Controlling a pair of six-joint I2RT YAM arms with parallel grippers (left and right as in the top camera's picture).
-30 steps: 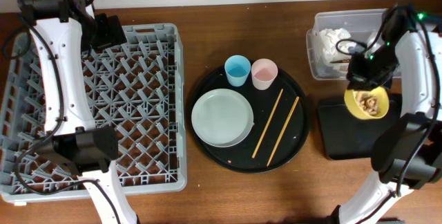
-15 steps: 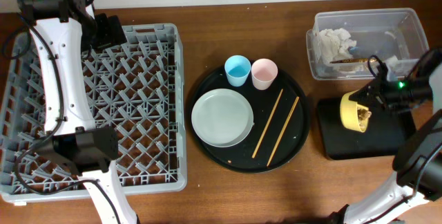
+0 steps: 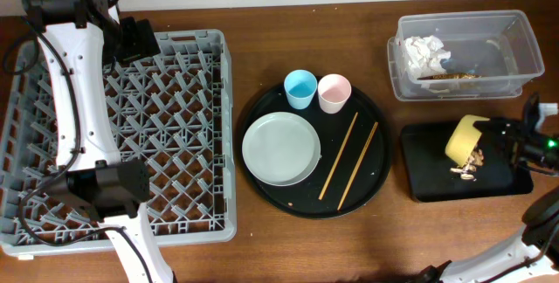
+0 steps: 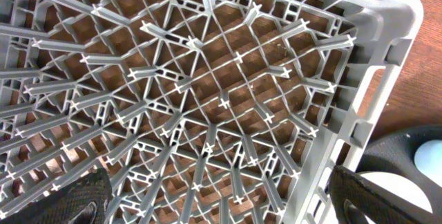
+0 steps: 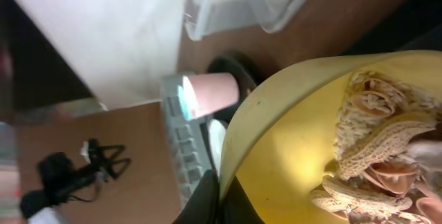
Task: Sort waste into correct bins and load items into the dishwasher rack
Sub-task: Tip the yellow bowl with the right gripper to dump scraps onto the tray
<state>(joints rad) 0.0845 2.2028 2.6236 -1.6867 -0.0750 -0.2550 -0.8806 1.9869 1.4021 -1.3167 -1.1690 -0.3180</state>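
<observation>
My right gripper (image 3: 486, 137) is shut on the rim of the yellow bowl (image 3: 463, 138), which is tipped on its side over the shallow black tray (image 3: 428, 182). Brownish food scraps (image 3: 467, 165) lie on that tray below the bowl's mouth. In the right wrist view the fingers (image 5: 222, 195) pinch the bowl's rim (image 5: 290, 162), and more scraps (image 5: 380, 155) sit inside. The clear tub (image 3: 524, 34) holds a white napkin (image 3: 424, 51) and the wrapper (image 3: 450, 77). My left gripper (image 3: 131, 38) is open and empty (image 4: 221, 203) over the grey rack.
The round black tray (image 3: 288, 197) in the middle holds the grey-green plate (image 3: 280, 148), the blue cup (image 3: 300, 87), the pink cup (image 3: 334, 92) and two chopsticks (image 3: 339, 155). The rack (image 4: 221, 99) holds no dishes.
My right gripper has carried the yellow bowl right and down over the black tray and tipped it. Scraps have spilled onto the tray. The left arm has not moved.
</observation>
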